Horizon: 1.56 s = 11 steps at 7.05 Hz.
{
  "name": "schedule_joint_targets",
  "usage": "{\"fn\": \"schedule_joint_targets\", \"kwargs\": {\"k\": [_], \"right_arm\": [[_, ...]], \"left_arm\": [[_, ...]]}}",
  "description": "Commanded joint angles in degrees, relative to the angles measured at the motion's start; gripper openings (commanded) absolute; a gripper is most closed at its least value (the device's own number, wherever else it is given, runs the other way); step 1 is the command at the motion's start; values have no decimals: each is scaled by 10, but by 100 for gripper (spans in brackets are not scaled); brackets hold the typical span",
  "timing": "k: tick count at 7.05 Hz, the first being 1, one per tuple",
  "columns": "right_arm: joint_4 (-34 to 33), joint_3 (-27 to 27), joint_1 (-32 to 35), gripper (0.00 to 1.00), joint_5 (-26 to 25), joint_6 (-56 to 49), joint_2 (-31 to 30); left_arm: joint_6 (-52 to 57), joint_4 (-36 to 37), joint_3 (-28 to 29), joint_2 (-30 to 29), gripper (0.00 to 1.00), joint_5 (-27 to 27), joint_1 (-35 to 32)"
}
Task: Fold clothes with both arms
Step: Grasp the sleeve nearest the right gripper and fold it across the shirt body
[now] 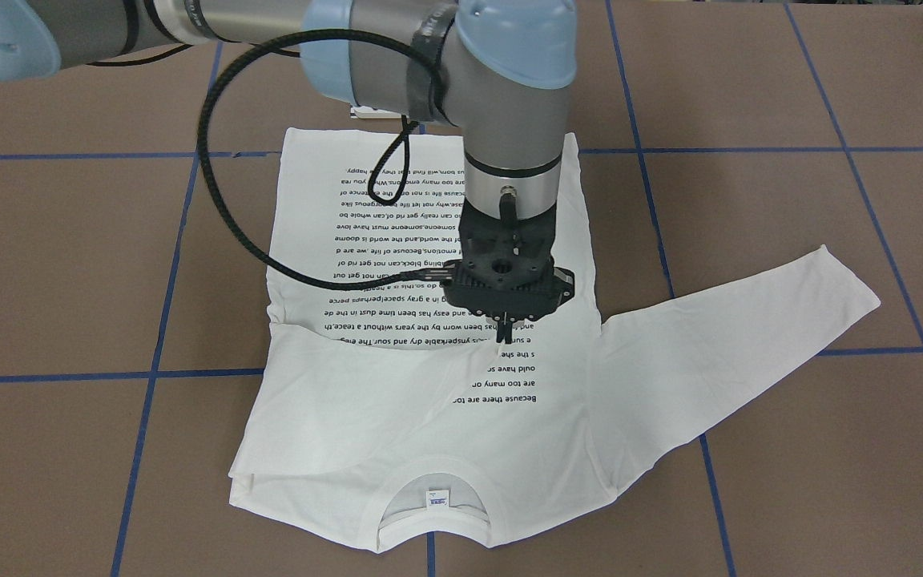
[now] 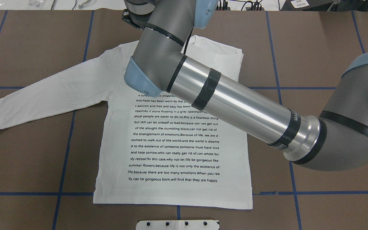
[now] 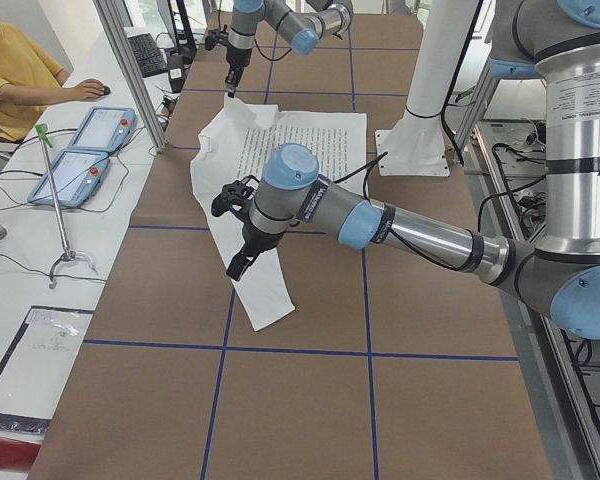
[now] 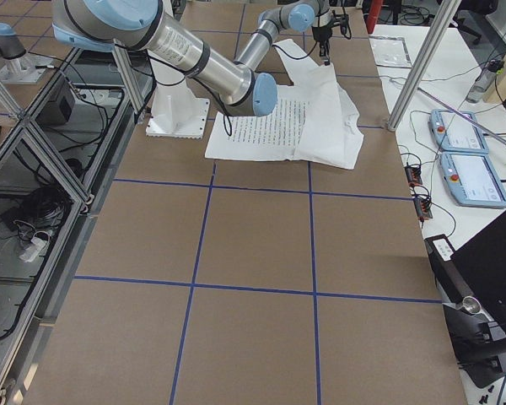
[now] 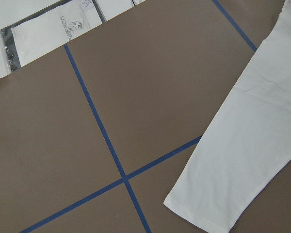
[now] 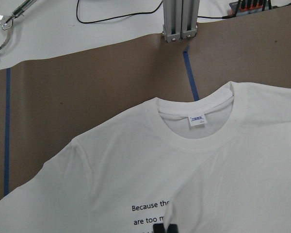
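White long-sleeved shirt lies flat mid-frame on the brown worktop, print side up. Collar sits at the bottom of the front view, with a small tag showing inside it. Black text block covers the chest. One sleeve is spread out toward the right of the front view. The other sleeve is folded in across the chest and hides part of the text. Blue tape lines grid the worktop.

Right arm enters from the right of the overhead view and reaches over the shirt, wrist pointing down. Right pincer is closed, pinching the end of the folded sleeve. In the right wrist view the fabric narrows into the black tips at the bottom edge.

Left arm is the near one in the left side view. Left pincer hangs over the spread sleeve. Can't tell whether it is open or closed, but it does not touch the cloth. Left wrist view has the sleeve end at lower right and no fingers in frame.
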Motion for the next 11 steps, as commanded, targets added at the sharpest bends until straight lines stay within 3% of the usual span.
{"fn": "schedule_joint_targets", "kwargs": {"k": [1,4,5,6,9,11], "right_arm": [[37,-29,-35,0,-41,36,13],[54,-92,-43,1,-51,57,64],[97,-119,-45,93,-56,91,67],[100,-142,-46,99,-63,98,81],[96,-151,-44,99,-63,102,99],[62,-150,-9,100,-21,75,93]], "left_arm": [[0,-6,5,-1,100,0,0],[-1,-41,30,-1,100,0,0],[-1,-41,30,-1,100,0,0],[-2,-41,29,-1,100,0,0],[-2,-41,29,-1,100,0,0],[-3,-44,33,-15,100,1,1]]}}
